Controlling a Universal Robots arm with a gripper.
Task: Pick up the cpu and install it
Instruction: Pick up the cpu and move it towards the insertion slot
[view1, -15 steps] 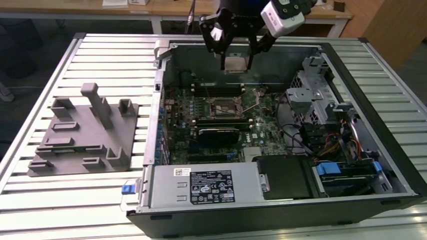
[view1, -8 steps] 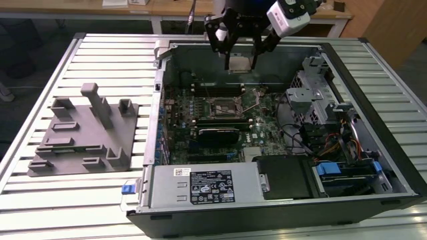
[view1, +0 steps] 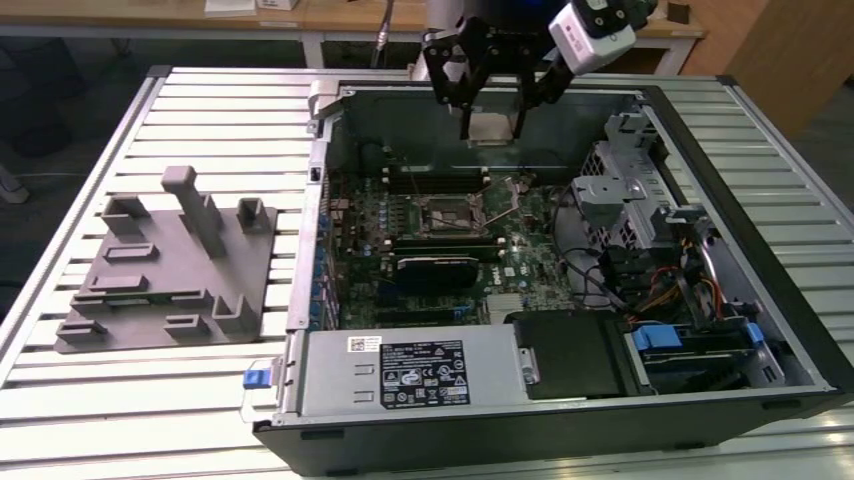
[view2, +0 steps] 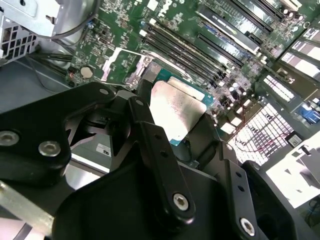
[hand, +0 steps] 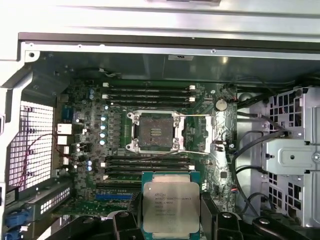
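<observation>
The gripper (view1: 491, 134) was closed onto the cpu (view1: 490, 125), pinching it by two edges, and held it above the open computer case (view1: 316, 250). Inside the case the socket (hand: 152, 131) lay open with no chip in it. If the chip tilted or slipped in that grip, I feared bent socket pins. The grey tray (view1: 174, 270) beside the case carried nothing.
</observation>
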